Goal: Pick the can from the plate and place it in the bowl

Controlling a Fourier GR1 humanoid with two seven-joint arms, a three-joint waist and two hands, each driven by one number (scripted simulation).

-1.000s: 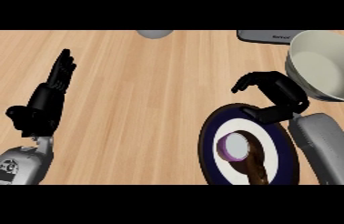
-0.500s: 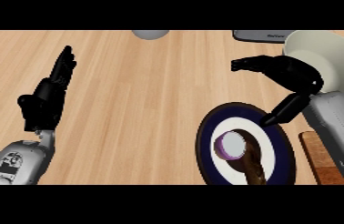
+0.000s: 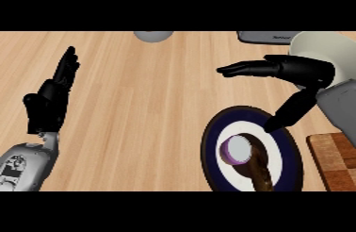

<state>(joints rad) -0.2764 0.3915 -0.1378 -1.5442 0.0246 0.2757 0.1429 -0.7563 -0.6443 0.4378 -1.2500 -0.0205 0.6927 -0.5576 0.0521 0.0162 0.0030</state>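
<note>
Your right hand (image 3: pixel 300 70) hangs over the counter (image 3: pixel 153 108) just beyond the far edge of the plate (image 3: pixel 215 155), fingers stretched out straight toward the left and the thumb dropped down so its tip shows over the plate's far right rim. It is spread wide and has hold of nothing. The can (image 3: pixel 240 148) is on the plate, pale round end facing up; whether the brown length behind it is all can, you can't quite tell from here. The bowl (image 3: pixel 327 45) sits at the far right, partly hidden behind your right hand. Over at the left, your left hand (image 3: pixel 52 96) rests with fingers straight and pointing to the far side, nothing in it.
</note>
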